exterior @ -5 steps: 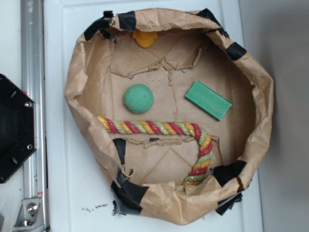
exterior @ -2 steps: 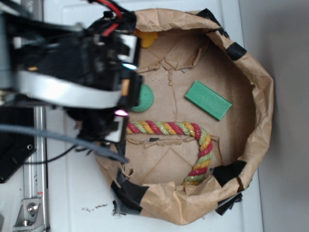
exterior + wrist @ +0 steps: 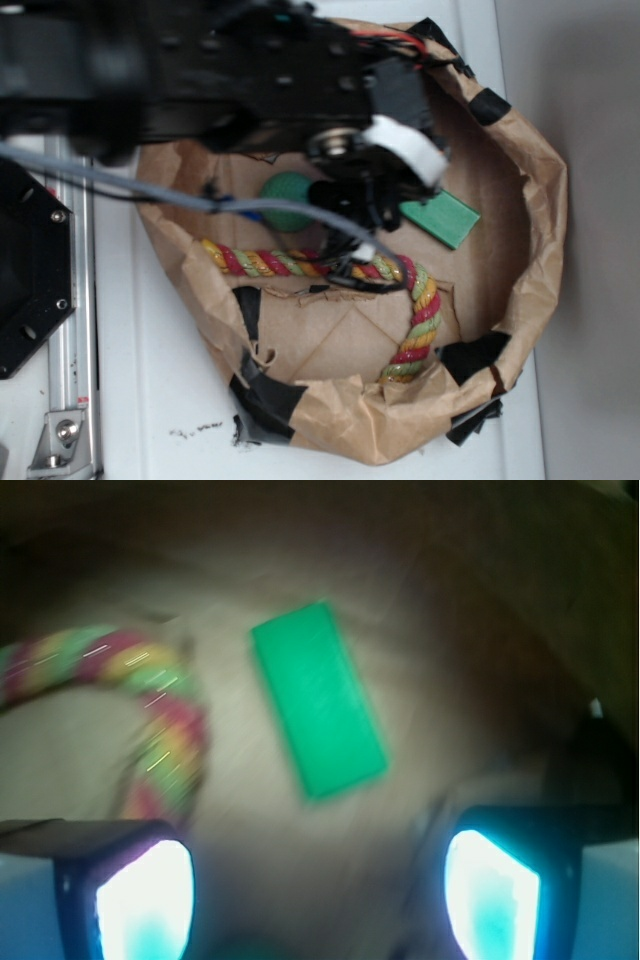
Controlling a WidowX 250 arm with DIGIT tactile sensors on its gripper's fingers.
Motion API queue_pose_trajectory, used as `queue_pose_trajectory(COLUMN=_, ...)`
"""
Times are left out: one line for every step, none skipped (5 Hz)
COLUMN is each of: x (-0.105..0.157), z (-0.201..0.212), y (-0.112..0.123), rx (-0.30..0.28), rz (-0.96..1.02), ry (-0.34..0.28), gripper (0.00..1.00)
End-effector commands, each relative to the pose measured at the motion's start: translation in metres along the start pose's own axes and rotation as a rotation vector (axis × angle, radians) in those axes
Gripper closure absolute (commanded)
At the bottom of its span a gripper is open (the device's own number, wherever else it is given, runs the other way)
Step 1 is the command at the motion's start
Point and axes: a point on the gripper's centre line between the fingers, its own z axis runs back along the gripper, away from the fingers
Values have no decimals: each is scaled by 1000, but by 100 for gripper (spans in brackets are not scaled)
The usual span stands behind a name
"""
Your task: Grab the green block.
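I am running the approach step: gripper [image 3: 318,890] jaws are standing apart, empty. The green block [image 3: 318,712] is lying beside the rope [image 3: 150,720], ahead of the fingers. Next move: advance, straddling its narrow width.

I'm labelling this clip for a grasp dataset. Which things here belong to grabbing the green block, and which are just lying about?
Belongs to the job:
- flat rectangular green block, lying on the paper, not yet touched
- black gripper, open, with the block ahead of its fingers

Just lying about:
- round dimpled green ball, partly hidden by the arm
- red, yellow and green twisted rope
- crumpled brown paper nest with black tape
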Motion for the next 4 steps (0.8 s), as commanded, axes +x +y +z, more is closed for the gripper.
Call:
queue_pose_trajectory(x=33, z=-41, y=-6, rx=45, rz=-172, ry=-33, gripper=0)
queue_pose_trajectory(x=24, z=-54, y=-22, rx=15, rz=-200, ry=-31, gripper=22)
queue_pose_trajectory(x=17, z=-49, y=-22, rx=-8, rz=-127, ry=-10, gripper=100)
queue_pose_trajectory(x=16, z=-18, y=-19, rx=-10, rz=1, ry=5, gripper=100)
